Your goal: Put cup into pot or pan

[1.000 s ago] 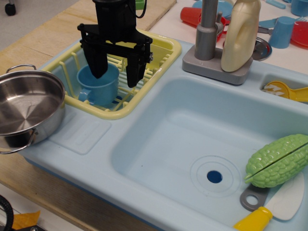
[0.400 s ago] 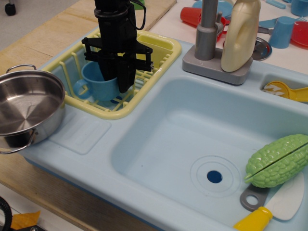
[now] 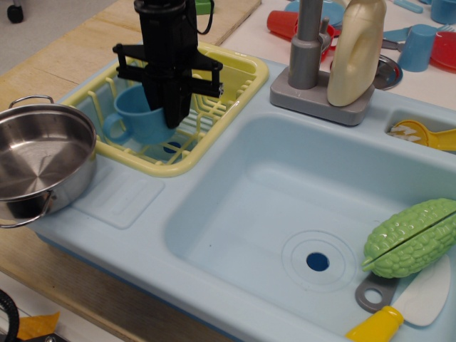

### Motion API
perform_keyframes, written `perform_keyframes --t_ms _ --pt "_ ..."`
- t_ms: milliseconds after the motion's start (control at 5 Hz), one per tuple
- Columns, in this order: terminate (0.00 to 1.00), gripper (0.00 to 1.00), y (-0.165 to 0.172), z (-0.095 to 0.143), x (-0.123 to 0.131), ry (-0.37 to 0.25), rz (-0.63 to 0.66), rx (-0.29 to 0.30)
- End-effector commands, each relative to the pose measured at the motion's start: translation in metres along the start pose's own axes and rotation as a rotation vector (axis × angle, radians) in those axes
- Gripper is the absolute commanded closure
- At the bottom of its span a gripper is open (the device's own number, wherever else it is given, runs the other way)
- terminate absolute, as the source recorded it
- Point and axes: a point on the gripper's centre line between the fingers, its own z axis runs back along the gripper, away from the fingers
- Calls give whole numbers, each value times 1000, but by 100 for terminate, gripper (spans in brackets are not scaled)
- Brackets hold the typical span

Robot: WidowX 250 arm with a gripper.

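**1 Blue Mug Pinched Over the Yellow Rack**

1 pale wooden tabletop (image 3: pixel 78 43) carries a light blue plastic toy sink unit (image 3: pixel 235 235), its wide basin smooth and glossy with a dark blue drain hole (image 3: pixel 318 261) ringed by shallow moulded circles. At the top left, grey floor shows beyond the tabletop edge.

Set into the sink unit's left side is a yellow plastic dish rack (image 3: pixel 235 78), rounded at its corners and ribbed with thin upright pegs. Over it, the black pincer (image 3: pixel 169 107) has its fingers drawn close together on the near wall of the light blue cup (image 3: pixel 139 117), a plain matte mug whose loop handle points left. The cup sits within the rack's outline; whether its base touches the rack cannot be told. The pincer body hides the cup's right side.

Left of the rack, apart from the cup, stands the stainless steel pot (image 3: pixel 39 167), round, shallow and mirror-bright, with thin wire loop handles at its rim. It holds nothing.

Behind the basin, a grey faucet (image 3: pixel 308 50) rises from a grey base, with a cream plastic bottle (image 3: pixel 355 53) just beside it. Red and blue dishes (image 3: pixel 420 43) crowd the far right corner. A yellow utensil (image 3: pixel 427 135) lies in a small side recess. At the basin's right edge rests a bumpy green toy gourd (image 3: pixel 413 239), and below it a toy knife (image 3: pixel 406 310) with a yellow handle.
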Motion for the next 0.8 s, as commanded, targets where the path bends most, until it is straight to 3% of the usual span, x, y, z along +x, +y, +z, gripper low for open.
perform_keyframes --t_ms 0,400,600 --pt "0 100 -1 71 -8 -135 -8 105" --pt "0 100 10 116 -56 -185 108 201" --pt "0 100 18 115 -77 -156 176 198"
